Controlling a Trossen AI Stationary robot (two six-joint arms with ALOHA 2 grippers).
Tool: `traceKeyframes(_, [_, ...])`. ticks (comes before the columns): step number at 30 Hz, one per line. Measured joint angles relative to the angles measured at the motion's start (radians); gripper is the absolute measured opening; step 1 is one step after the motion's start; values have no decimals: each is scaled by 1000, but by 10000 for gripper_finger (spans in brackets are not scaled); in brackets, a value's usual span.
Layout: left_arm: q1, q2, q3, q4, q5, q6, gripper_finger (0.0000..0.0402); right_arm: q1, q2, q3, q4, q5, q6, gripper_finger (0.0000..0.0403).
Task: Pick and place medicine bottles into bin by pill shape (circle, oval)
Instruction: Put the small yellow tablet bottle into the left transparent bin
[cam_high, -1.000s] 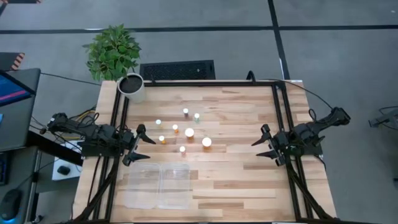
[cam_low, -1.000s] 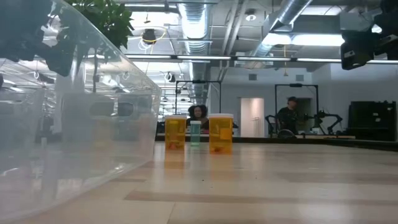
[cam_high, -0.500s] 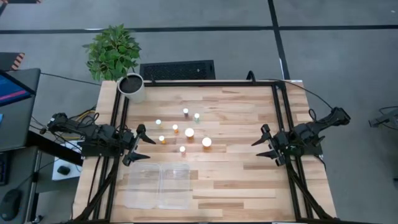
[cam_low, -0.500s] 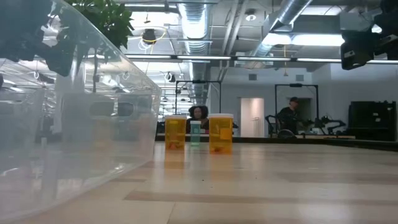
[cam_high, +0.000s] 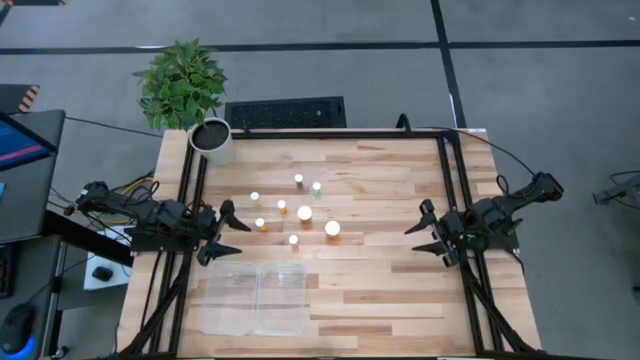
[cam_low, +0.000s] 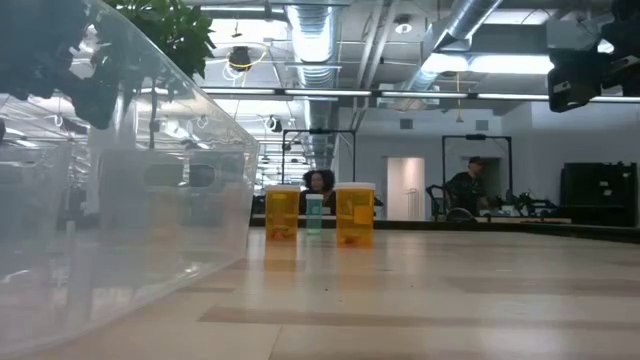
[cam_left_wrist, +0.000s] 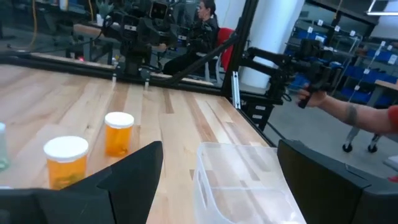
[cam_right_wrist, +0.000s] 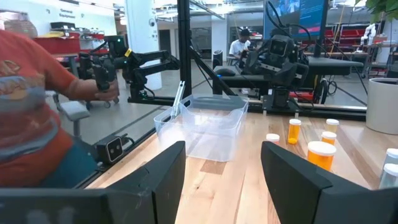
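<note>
Several white-capped medicine bottles (cam_high: 304, 212) stand upright on their bases in a loose cluster at the table's middle; two orange ones (cam_low: 354, 214) show in the low view. The clear two-compartment bin (cam_high: 255, 297) rests on the table near its front edge, left of centre. My left gripper (cam_high: 230, 232) hovers open at the table's left edge, beside the bin's far left corner. My right gripper (cam_high: 425, 232) hovers open at the right edge. Both are empty. Two orange bottles (cam_left_wrist: 65, 160) and the bin (cam_left_wrist: 242, 183) show in the left wrist view.
A white plant pot (cam_high: 212, 140) with a green plant stands at the far left corner. A black frame (cam_high: 320, 133) runs along the table's far and side edges. A person (cam_right_wrist: 43, 112) stands beyond the table in the right wrist view.
</note>
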Motion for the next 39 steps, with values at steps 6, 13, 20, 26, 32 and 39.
traceKeyframes(6, [0,0,0,4,-7,-137,311,0,0,0,124,1,137,226])
traceKeyframes(13, [1,0,0,106,-208,-167,311,-2,0,0,177,1,191,226])
traceKeyframes(20, [1,0,0,189,-266,-244,311,-2,0,0,178,44,186,226])
traceKeyframes(26, [1,23,72,216,-325,-234,311,-2,0,0,180,53,179,226])
traceKeyframes(32, [1,137,244,114,-404,-120,311,-2,0,0,175,57,130,226])
traceKeyframes(39, [1,368,471,-342,-622,-159,311,-2,0,0,175,58,130,226])
